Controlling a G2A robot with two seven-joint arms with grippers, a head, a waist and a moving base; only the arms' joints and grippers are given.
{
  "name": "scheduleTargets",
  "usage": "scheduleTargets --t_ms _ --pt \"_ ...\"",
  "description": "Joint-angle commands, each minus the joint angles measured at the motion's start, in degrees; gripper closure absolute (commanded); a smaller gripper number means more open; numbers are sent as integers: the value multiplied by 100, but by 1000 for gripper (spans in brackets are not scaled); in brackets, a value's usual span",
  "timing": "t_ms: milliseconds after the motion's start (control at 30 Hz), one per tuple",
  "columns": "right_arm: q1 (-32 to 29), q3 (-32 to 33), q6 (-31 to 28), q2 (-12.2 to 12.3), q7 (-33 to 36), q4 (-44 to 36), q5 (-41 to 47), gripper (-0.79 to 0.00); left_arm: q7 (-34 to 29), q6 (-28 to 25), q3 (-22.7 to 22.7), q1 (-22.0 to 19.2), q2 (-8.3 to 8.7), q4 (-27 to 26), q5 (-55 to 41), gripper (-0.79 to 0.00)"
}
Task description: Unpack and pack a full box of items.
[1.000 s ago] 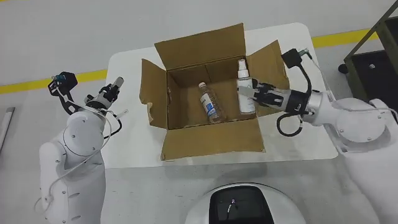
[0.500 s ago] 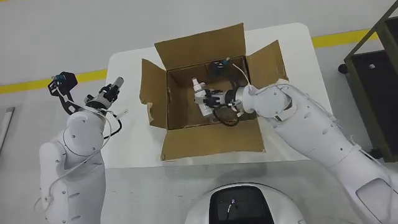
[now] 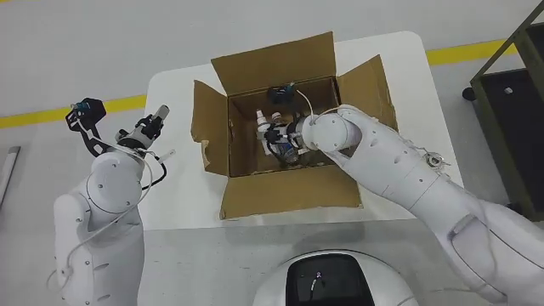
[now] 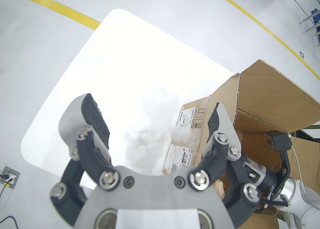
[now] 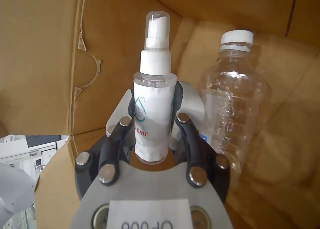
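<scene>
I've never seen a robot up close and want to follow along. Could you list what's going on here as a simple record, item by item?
Box: open cardboard box on the white table, flaps spread
Right claw: inside the box, shut on the spray bottle
Held item: white label, clear cap over the nozzle
Water bottle: clear, white cap, in the box right beside the held one
Left claw: open, empty, near the table's edge, apart from the box
</scene>
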Motion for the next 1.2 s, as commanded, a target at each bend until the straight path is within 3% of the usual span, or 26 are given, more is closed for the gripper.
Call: scheduleTargets --t_ms 0,33,67,100,267,300,433,567,667,933,1167 --pt "70 -38 -73 -82 -22 188 49 -391 0 0 0 0 0 0 0 -785" --pt "112 -51 -110 -121 -42 272 60 -613 0 0 0 0 0 0 0 -785" --pt "146 -56 -146 -157 -52 344 83 -727 0 0 0 0 0 0 0 -785" --pt "173 -62 -174 -188 -47 407 97 -785 0 0 0 0 0 0 0 -785" --pt "264 -16 -328 -277 -18 599 111 -785 0 0 0 0 0 0 0 -785" --pt "287 2 -366 -278 -7 601 72 -760 0 0 0 0 0 0 0 -785" --pt "303 195 -396 -181 -46 502 -202 -385 0 0 0 0 0 0 0 -785" --pt "110 530 -269 54 -46 181 -617 -206 0 0 0 0 0 0 0 -785" --pt "-137 785 -38 256 84 -202 -1018 -9 0 0 0 0 0 0 0 -785" --pt "-793 1444 345 635 398 -1129 -1638 0 0 0 0 0 0 0 0 -785" --pt "-1046 1642 475 745 701 -1452 -1962 0 0 0 0 0 0 0 0 -785"
